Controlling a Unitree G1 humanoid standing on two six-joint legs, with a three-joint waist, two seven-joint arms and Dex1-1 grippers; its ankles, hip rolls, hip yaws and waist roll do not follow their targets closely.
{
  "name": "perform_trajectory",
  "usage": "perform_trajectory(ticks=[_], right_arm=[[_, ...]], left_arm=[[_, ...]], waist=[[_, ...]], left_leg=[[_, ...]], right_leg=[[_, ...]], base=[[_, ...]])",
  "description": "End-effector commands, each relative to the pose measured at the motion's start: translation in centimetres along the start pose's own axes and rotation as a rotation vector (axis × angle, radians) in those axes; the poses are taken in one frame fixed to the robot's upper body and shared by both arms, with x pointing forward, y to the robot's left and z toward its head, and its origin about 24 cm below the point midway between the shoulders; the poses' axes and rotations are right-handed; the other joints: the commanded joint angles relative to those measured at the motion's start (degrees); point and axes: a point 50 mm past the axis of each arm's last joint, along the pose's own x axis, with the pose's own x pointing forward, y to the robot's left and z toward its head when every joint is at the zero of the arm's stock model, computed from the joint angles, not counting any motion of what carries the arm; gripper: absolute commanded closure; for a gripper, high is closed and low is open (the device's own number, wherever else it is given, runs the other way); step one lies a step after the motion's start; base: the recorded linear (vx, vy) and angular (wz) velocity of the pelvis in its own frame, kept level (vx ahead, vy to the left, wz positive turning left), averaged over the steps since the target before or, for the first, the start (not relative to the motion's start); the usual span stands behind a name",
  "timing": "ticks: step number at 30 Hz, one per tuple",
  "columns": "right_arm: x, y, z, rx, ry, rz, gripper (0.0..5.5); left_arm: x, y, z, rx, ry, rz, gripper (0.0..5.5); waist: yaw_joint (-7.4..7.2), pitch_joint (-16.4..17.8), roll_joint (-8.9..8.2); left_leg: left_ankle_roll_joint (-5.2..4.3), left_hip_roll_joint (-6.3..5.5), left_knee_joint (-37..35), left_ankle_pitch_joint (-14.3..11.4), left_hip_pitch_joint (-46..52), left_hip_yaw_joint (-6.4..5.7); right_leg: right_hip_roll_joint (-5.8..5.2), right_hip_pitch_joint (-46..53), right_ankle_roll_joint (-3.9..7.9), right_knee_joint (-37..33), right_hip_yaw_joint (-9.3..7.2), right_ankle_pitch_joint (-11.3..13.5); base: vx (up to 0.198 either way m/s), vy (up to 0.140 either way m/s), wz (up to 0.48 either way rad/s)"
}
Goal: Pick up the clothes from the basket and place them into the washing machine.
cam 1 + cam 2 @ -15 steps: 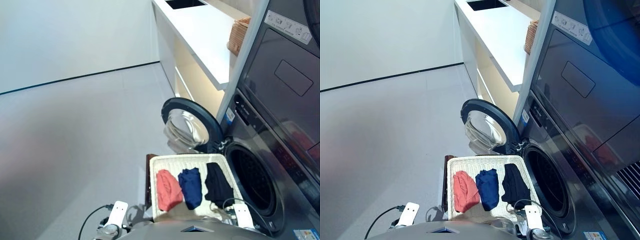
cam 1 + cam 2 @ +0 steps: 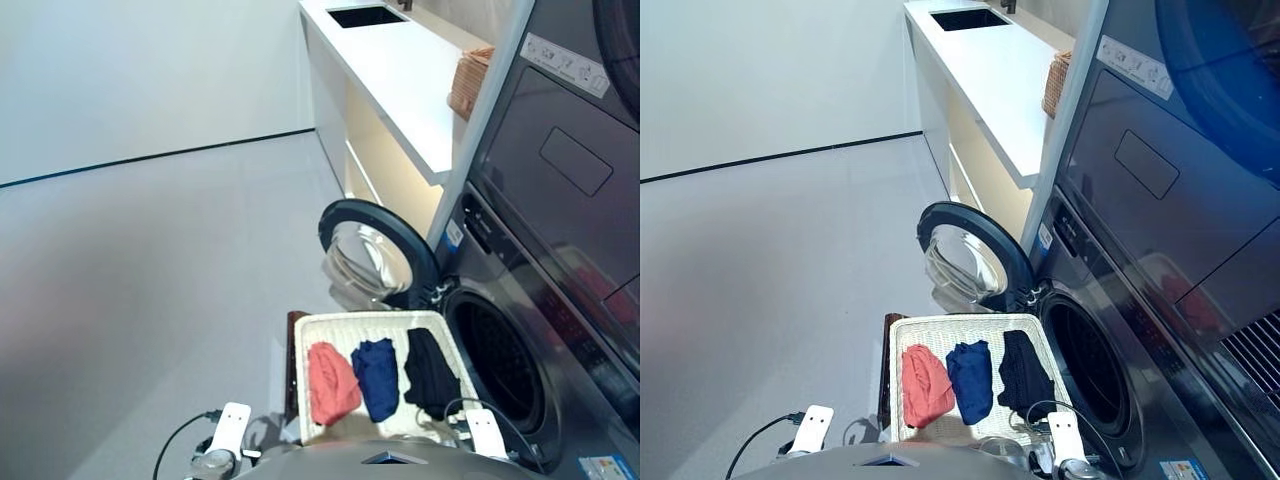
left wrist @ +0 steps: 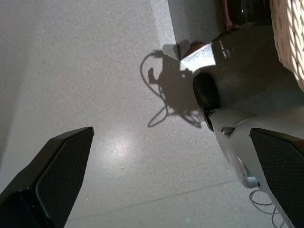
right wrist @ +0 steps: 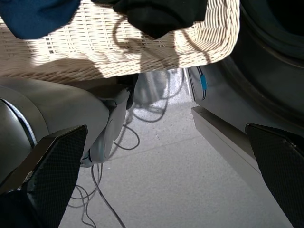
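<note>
The cream-white wicker basket (image 2: 372, 324) stands on a low dark-brown stand in front of the washing machine (image 2: 520, 300). In it lie the clothes side by side: a coral-red one (image 2: 332, 381), a navy one (image 2: 378, 376) and a black one (image 2: 432, 371). The round door (image 2: 375, 258) is swung open and the drum hole (image 2: 500, 365) is dark. My left gripper (image 3: 171, 175) hangs open over bare floor beside the basket's corner (image 3: 289, 38). Below the basket's near rim (image 4: 118, 52) my right gripper (image 4: 166, 175) is open and holds nothing, with the navy (image 4: 33, 14) and black (image 4: 161, 14) garments just beyond that rim.
A dark flat-panelled unit (image 2: 570, 160) sits above the machine. A white counter (image 2: 400, 70) with a small brown wicker basket (image 2: 470, 80) runs back beyond the machines, at the top centre of the view. Grey floor (image 2: 150, 280) spreads to the left. Cables (image 4: 114, 190) lie on the floor under my right gripper.
The whole picture has shifted slightly, so the camera moved. The clothes, basket and door lie as before, and both arms stay low.
</note>
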Motion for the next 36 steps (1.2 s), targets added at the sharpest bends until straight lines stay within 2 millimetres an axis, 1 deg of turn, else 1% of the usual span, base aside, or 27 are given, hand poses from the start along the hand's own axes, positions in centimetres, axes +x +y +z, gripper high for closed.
perform_trajectory(ticks=[1,5,6,8,9,11,12,13,14,15,18,19,20,21,22,23,24,25,26,27,28,29,30,31,32,35,36], right_arm=[[0.6,0.9,2.5,-0.077,-0.039,0.018,0.00],[0.6,0.8,3.0,-0.102,-0.058,0.009,0.00],[0.6,0.7,3.4,-0.103,-0.072,0.007,0.00],[0.6,0.8,4.0,-0.118,-0.099,0.006,0.00],[0.6,0.8,4.0,-0.118,-0.099,0.006,0.00],[0.5,0.8,5.6,-0.106,-0.174,-0.008,0.00],[0.5,0.8,5.6,-0.106,-0.174,-0.008,0.00],[0.3,1.0,7.2,-0.092,-0.251,-0.010,0.00],[-0.2,1.0,9.9,-0.108,-0.374,-0.009,0.00],[-0.3,1.0,9.9,-0.108,-0.374,-0.009,0.00],[-1.5,1.2,14.2,-0.185,-0.547,-0.020,0.00],[-2.4,1.2,16.6,-0.175,-0.636,-0.032,0.00],[-4.2,1.5,19.8,-0.160,-0.784,-0.019,0.00],[-4.2,1.5,19.8,-0.160,-0.783,-0.020,0.00],[-6.8,2.0,22.9,-0.177,-0.957,-0.006,0.00],[-6.8,2.0,22.9,-0.177,-0.957,-0.007,0.00],[-9.8,2.3,25.5,-0.188,-1.128,-0.004,0.00],[-10.5,2.5,26.2,-0.169,-1.170,-0.005,0.00],[-12.0,2.9,27.4,-0.168,-1.250,0.004,0.00],[-12.1,2.9,27.4,-0.168,-1.250,0.003,0.00],[-15.2,3.7,29.0,-0.187,-1.413,0.020,0.00],[-16.6,4.0,29.8,-0.208,-1.483,0.006,0.00],[-18.8,4.5,30.6,-0.231,-1.593,0.005,0.00],[-19.9,4.8,30.9,-0.232,-1.647,0.011,0.00],[-20.6,5.2,31.2,-0.243,-1.677,0.012,0.00],[-23.7,6.6,32.0,-0.260,-1.825,0.026,0.00],[-23.8,6.6,32.0,-0.260,-1.826,0.025,0.00]], left_arm=[[0.3,1.1,3.1,-0.010,-0.089,0.037,0.00],[0.4,0.7,5.2,-0.071,-0.167,0.042,0.00],[0.4,0.5,6.3,-0.119,-0.214,0.040,0.00],[0.2,-0.1,8.2,-0.138,-0.296,0.019,0.00],[0.2,-0.1,8.2,-0.138,-0.296,0.019,0.00],[-0.5,-0.7,11.3,-0.140,-0.433,0.009,0.00],[-0.5,-0.7,11.3,-0.140,-0.433,0.009,0.00],[-1.0,-1.0,12.9,-0.165,-0.509,-0.002,0.00],[-1.9,-1.2,14.8,-0.207,-0.600,-0.024,0.00],[-1.9,-1.2,14.7,-0.207,-0.599,-0.024,0.00],[-2.8,-1.3,17.5,-0.183,-0.691,-0.010,0.00],[-3.7,-1.4,19.4,-0.196,-0.765,-0.006,0.00],[-5.0,-1.4,21.5,-0.225,-0.858,-0.010,0.00],[-5.0,-1.4,21.5,-0.225,-0.858,-0.011,0.00],[-6.5,-1.5,23.5,-0.231,-0.941,-0.028,0.00],[-6.5,-1.5,23.5,-0.231,-0.941,-0.028,0.00],[-7.9,-1.5,25.2,-0.226,-1.020,-0.039,0.00],[-8.4,-1.7,26.0,-0.225,-1.047,-0.044,0.00],[-9.1,-2.0,26.8,-0.224,-1.082,-0.047,0.00],[-9.1,-2.0,26.8,-0.224,-1.082,-0.047,0.00],[-10.2,-2.4,27.9,-0.230,-1.138,-0.067,0.00],[-10.7,-2.5,28.5,-0.235,-1.160,-0.070,0.00],[-11.7,-2.5,29.3,-0.229,-1.210,-0.069,0.00],[-12.3,-2.4,29.7,-0.221,-1.241,-0.066,0.00],[-12.6,-2.5,30.0,-0.232,-1.252,-0.066,0.00],[-14.1,-2.5,31.8,-0.247,-1.305,-0.032,0.00],[-14.1,-2.5,31.8,-0.247,-1.306,-0.031,0.00]], waist=[[-0.29,2.40,-2.37],[-0.45,2.91,-2.25],[-0.56,3.16,-2.18],[-0.67,3.78,-2.10],[-0.67,3.79,-2.10],[-0.78,4.58,-2.04],[-0.78,4.57,-2.04],[-0.88,5.20,-2.06],[-1.05,6.42,-2.10],[-1.06,6.38,-2.09],[-1.21,8.78,-2.30],[-1.34,10.06,-2.36],[-1.51,12.07,-2.37],[-1.47,11.94,-2.35],[-1.83,14.06,-2.19],[-1.77,13.88,-2.17],[-1.89,15.34,-2.05],[-1.87,15.68,-2.00],[-2.01,16.30,-1.95],[-2.02,16.17,-1.93],[-2.49,17.89,-1.99],[-2.67,18.14,-2.02],[-2.69,18.77,-2.04],[-2.74,18.95,-2.10],[-2.84,19.23,-2.23],[-3.30,21.32,-2.47],[-3.33,21.24,-2.45]], left_leg=[[-2.16,1.57,-0.03,-0.23,0.45,-0.42],[-2.13,1.47,-0.03,-0.14,0.52,-0.52],[-2.13,1.41,0.09,-0.13,0.53,-0.59],[-2.08,1.44,0.66,-0.25,0.37,-0.85],[-2.08,1.44,0.67,-0.26,0.38,-0.86],[-1.95,1.48,2.43,-0.66,-0.38,-1.31],[-1.95,1.49,2.50,-0.70,-0.41,-1.32],[-1.92,1.50,3.78,-1.04,-1.09,-1.56],[-1.97,1.62,6.04,-1.42,-2.49,-1.72],[-1.97,1.63,6.15,-1.48,-2.58,-1.74],[-2.05,1.88,10.63,-2.48,-6.07,-2.13],[-1.96,2.02,12.12,-2.89,-7.73,-2.35],[-1.95,2.26,13.77,-2.98,-10.17,-2.62],[-1.94,2.29,13.94,-3.06,-10.41,-2.61],[-1.86,2.62,15.30,-3.21,-13.10,-2.68],[-1.85,2.64,15.44,-3.27,-13.36,-2.65],[-1.87,3.25,16.81,-3.40,-16.04,-2.64],[-1.95,3.41,17.62,-3.43,-17.62,-2.74],[-1.98,3.49,18.45,-3.65,-19.01,-2.96],[-1.98,3.49,18.64,-3.72,-19.28,-2.99],[-2.01,3.41,20.44,-4.05,-22.37,-3.62],[-1.96,3.22,21.18,-4.16,-24.24,-4.26],[-1.75,2.92,22.56,-4.68,-26.34,-4.99],[-1.49,2.64,22.87,-4.70,-27.69,-5.12],[-1.37,2.88,23.57,-4.85,-29.02,-4.94],[-1.41,3.52,25.91,-5.28,-32.75,-5.10],[-1.41,3.53,26.08,-5.34,-32.99,-5.12]], right_leg=[[-6.00,3.48,4.50,0.21,-1.61,-2.21],[-6.16,3.57,4.47,0.21,-1.67,-2.18],[-6.18,3.64,4.41,0.30,-1.69,-2.22],[-6.18,3.68,4.31,0.84,-1.65,-2.50],[-6.18,3.70,4.31,0.85,-1.66,-2.51],[-6.32,3.42,4.12,1.87,-1.55,-2.84],[-6.32,3.42,4.12,1.89,-1.56,-2.86],[-6.46,3.20,4.07,2.39,-1.42,-2.97],[-6.66,2.48,3.93,3.28,-1.06,-3.09],[-6.66,2.43,3.93,3.32,-1.07,-3.10],[-6.90,-0.17,3.77,5.43,-0.10,-3.34],[-6.95,-2.24,3.64,7.03,0.67,-3.50],[-6.63,-5.56,3.56,9.49,1.49,-3.70],[-6.62,-5.83,3.55,9.66,1.55,-3.77],[-5.99,-10.41,3.76,13.20,2.60,-4.31],[-5.99,-10.73,3.76,13.38,2.68,-4.37],[-5.77,-14.61,3.96,16.56,3.19,-4.95],[-5.70,-16.21,4.02,17.75,3.27,-5.12],[-5.69,-17.82,4.02,19.11,3.48,-5.41],[-5.70,-18.09,4.01,19.29,3.49,-5.49],[-5.41,-21.38,4.01,21.53,4.11,-5.75],[-5.13,-23.25,3.98,22.20,4.76,-5.81],[-4.77,-25.60,3.85,23.66,5.47,-6.20],[-4.61,-27.19,3.73,24.16,5.68,-6.05],[-4.70,-28.51,3.64,25.01,5.71,-6.19],[-4.61,-32.65,3.31,27.98,6.13,-6.89],[-4.62,-32.88,3.30,28.15,6.15,-6.95]], base=[[0.000,0.000,0.000],[0.000,0.000,0.000],[0.000,0.000,0.000],[0.000,0.000,0.000],[0.000,0.000,0.000],[0.000,0.000,0.000],[0.000,0.000,0.000],[-0.073,-0.005,0.002],[-0.073,-0.005,0.000],[-0.100,-0.006,-0.011],[-0.125,-0.010,-0.005],[-0.207,-0.001,-0.048],[-0.174,0.006,-0.097],[-0.211,0.023,-0.167],[-0.112,0.016,-0.163],[-0.190,0.021,-0.144],[-0.089,-0.003,-0.084],[-0.103,-0.002,-0.077],[0.000,0.000,0.000],[-0.066,-0.008,-0.032],[-0.083,-0.009,-0.018],[-0.118,0.001,0.033],[-0.088,0.005,0.013],[-0.062,-0.013,-0.049],[-0.054,-0.037,-0.170],[-0.064,-0.030,-0.041],[-0.051,-0.023,0.049]])
